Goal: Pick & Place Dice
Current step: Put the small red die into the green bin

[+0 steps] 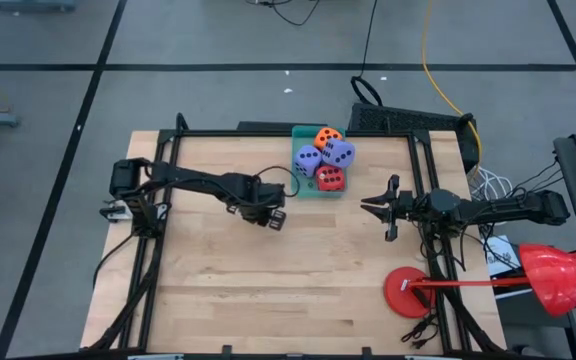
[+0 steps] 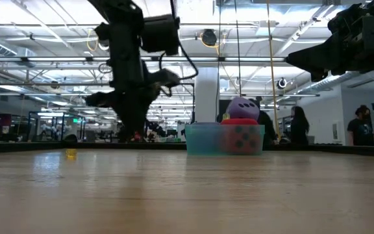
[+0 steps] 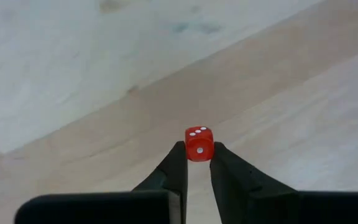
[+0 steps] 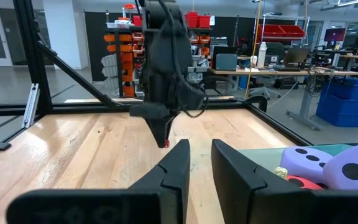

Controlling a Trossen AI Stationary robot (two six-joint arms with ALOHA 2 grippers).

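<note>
Tray [image 1: 302,189] lies just beyond the left end effector [image 3: 197,157], toward the right arm; its fingers pinch a tiny red die [image 3: 199,144].

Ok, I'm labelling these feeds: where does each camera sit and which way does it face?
High view: overhead, straight down on the table; both arms, left end effector and right end effector.
Low view: table-top height, level toward the teal tray; arms enter from above.
Left wrist view: left arm, facing the wood; own fingers pinch a small red die.
Right wrist view: right arm, facing the left arm; own fingers show.
High and low share the tray.
</note>
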